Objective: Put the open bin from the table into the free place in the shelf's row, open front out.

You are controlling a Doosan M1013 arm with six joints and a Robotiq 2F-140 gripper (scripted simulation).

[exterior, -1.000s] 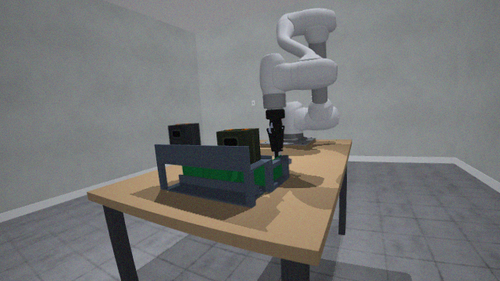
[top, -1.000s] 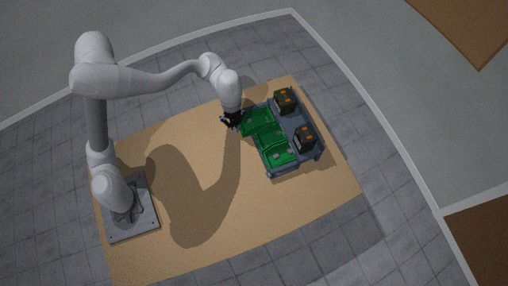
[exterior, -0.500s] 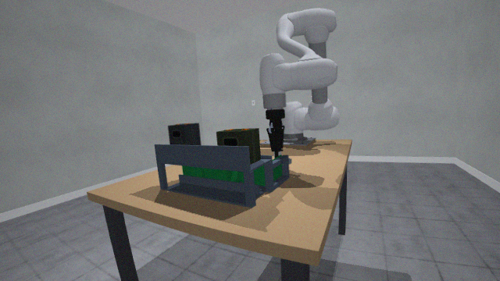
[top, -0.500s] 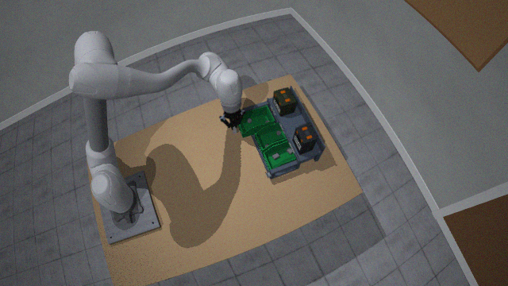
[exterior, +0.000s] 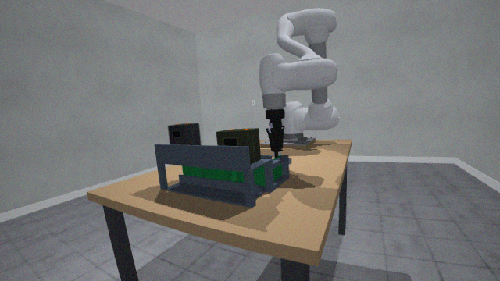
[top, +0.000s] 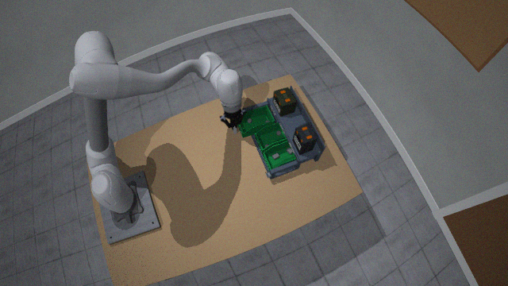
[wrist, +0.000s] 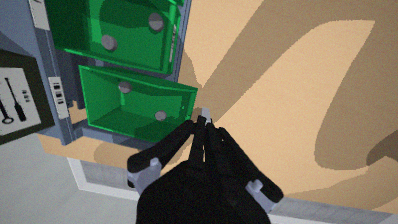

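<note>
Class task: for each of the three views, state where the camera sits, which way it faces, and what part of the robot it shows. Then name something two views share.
Top: high overhead, looking down on the table; whole arm and base plate show.
Exterior: beside the table, behind the shelf, facing the arm; arm and claw show.
Wrist: on the arm's end, looking down past the shut claw at the green bin.
Shared: green bins and claw appear in all.
</note>
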